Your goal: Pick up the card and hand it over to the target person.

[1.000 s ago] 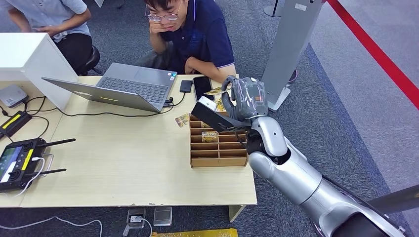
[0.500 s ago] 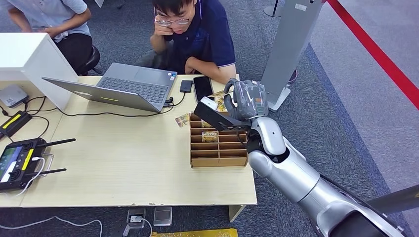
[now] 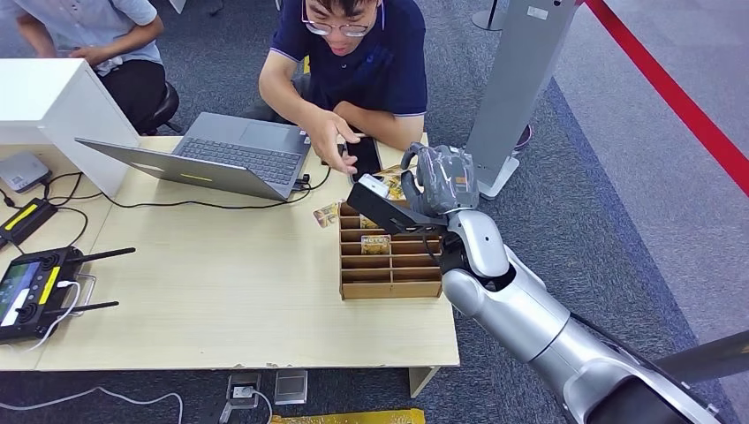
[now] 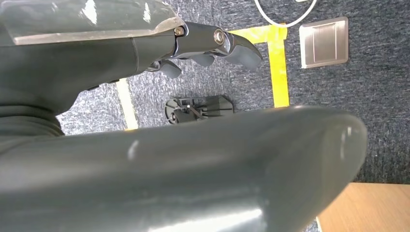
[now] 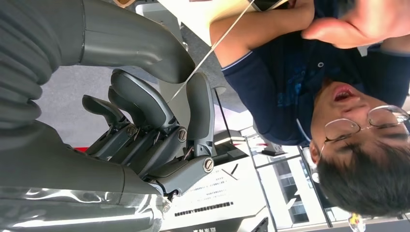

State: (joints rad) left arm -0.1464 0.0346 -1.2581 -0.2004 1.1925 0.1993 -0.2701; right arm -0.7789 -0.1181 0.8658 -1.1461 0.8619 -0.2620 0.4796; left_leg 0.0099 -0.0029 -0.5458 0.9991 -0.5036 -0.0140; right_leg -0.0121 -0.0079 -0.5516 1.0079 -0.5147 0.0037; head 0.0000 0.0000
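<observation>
From the head view, the robot's right hand (image 3: 439, 181) is hovering above the far end of the brown cardboard divided tray (image 3: 389, 256) on the pale wooden table (image 3: 221, 283), holding a thin yellow-printed card (image 3: 389, 180) towards the person in the dark blue polo shirt (image 3: 353, 62). That person's hand (image 3: 330, 140) is reaching over the black phone (image 3: 363, 156), near the card but apart from it. The right wrist view is giving the closer detail: the card (image 5: 212, 48) is showing edge-on as a thin pale line, pinched between the thick grey thumb (image 5: 140, 43) and a dark finger (image 5: 200, 111). In the left wrist view, the left hand (image 4: 193, 46) is hanging over grey carpet (image 4: 367, 96), its fingers (image 4: 237, 48) curling inward around nothing.
</observation>
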